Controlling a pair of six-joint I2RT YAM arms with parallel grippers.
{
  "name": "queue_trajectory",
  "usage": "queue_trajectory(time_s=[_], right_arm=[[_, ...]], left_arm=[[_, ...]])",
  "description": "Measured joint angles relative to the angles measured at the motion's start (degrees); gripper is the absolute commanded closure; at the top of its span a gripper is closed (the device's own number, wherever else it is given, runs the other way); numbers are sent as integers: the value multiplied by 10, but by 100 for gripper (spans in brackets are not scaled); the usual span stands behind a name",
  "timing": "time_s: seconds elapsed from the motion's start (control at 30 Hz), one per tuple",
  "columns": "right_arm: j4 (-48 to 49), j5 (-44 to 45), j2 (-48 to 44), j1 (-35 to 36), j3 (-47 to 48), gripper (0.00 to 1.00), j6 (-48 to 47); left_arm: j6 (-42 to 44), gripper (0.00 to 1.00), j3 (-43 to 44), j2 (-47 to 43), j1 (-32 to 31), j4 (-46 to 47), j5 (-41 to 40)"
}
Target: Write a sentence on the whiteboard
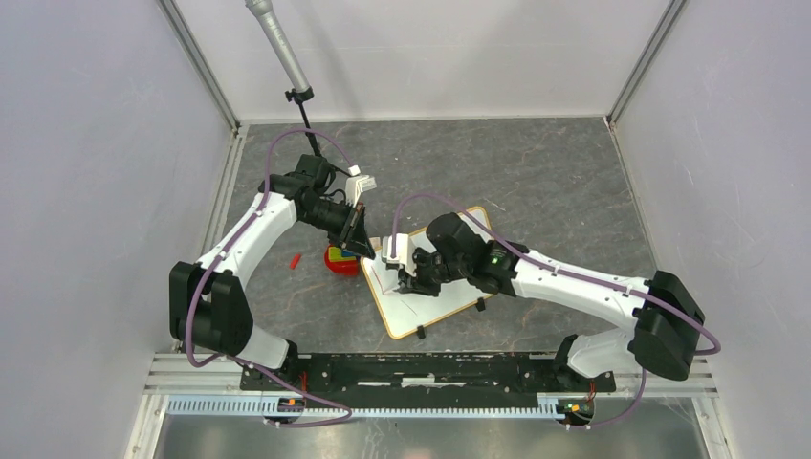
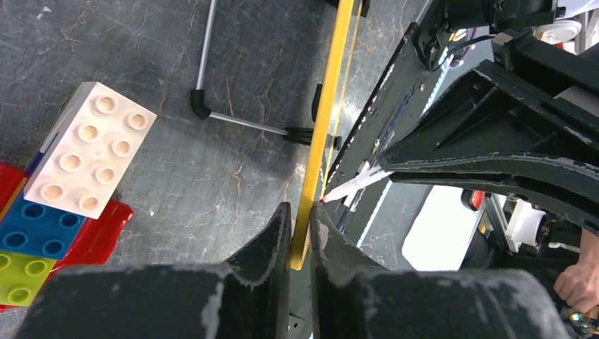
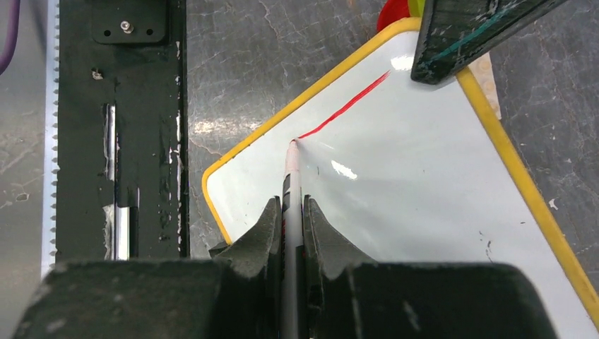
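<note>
At mid-bench, skewed corner-first toward the arm bases: whiteboard (image 1: 427,308), propped up off the dark stone-patterned bench (image 1: 536,172) on a thin metal stand with black feet; within reach of both arms, presumably for steadying with one and writing with the other.

Clamped on the yellow frame at the board's left corner: left claw (image 2: 300,212), shut tight with the thin frame edge pinched between both fingers; judged a brace against the light board sliding or turning under pen pressure.

Gripped in the right claw (image 3: 289,206), closed around the barrel: marker (image 3: 291,180), pointing forward out of the fingers, tip down on the white surface close to the left frame edge; held in line with the claw, likely so as to carry wrist motion straight into the stroke.

Running from that tip toward the braced corner: the sentence (image 3: 345,107) so far, a single straight red line, thin and unbroken; no letters to read yet, so judged barely begun.

Just beside the braced corner, close to the left claw: stacked toy bricks (image 1: 339,260), white, blue, green and red; whether touching the frame, impossible to tell; seemingly no part in the writing.

Farther left on the bench: small red piece (image 1: 295,259), possibly the pen cap; too small to say.
</note>
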Motion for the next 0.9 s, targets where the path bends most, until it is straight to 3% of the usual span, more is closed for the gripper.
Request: queue_trajectory(time_s=[0.37, 0.9], right_arm=[[-8, 15, 3, -3, 99, 100, -3], [-10, 52, 25, -3, 102, 100, -3]], left_arm=[[0, 98, 0, 0, 0, 0, 0], [0, 97, 0, -1, 0, 0, 0]])
